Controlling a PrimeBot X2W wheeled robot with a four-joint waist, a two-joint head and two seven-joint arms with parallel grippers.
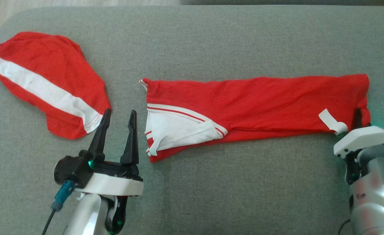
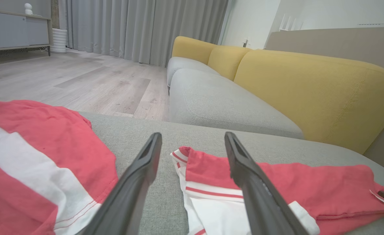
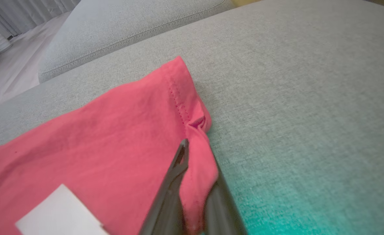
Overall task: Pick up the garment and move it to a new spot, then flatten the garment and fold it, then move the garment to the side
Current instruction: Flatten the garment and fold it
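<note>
The red garment [image 1: 260,104] is lying folded into a long strip across the middle and right of the grey cushion [image 1: 211,195]. Its white-trimmed end is pointing toward the robot's left, and a white label [image 1: 332,121] is showing near its right end. The right gripper [image 3: 197,156] is pinching that right end, its two dark fingers pressed together with a fold of the red hem bunched between them. The left gripper [image 1: 120,114] is hovering over the cushion with its fingers spread apart, holding nothing. It is sitting in the gap between the garment's white-trimmed end and a second red garment [image 1: 48,85] with a broad white stripe, which is lying further to the left.
</note>
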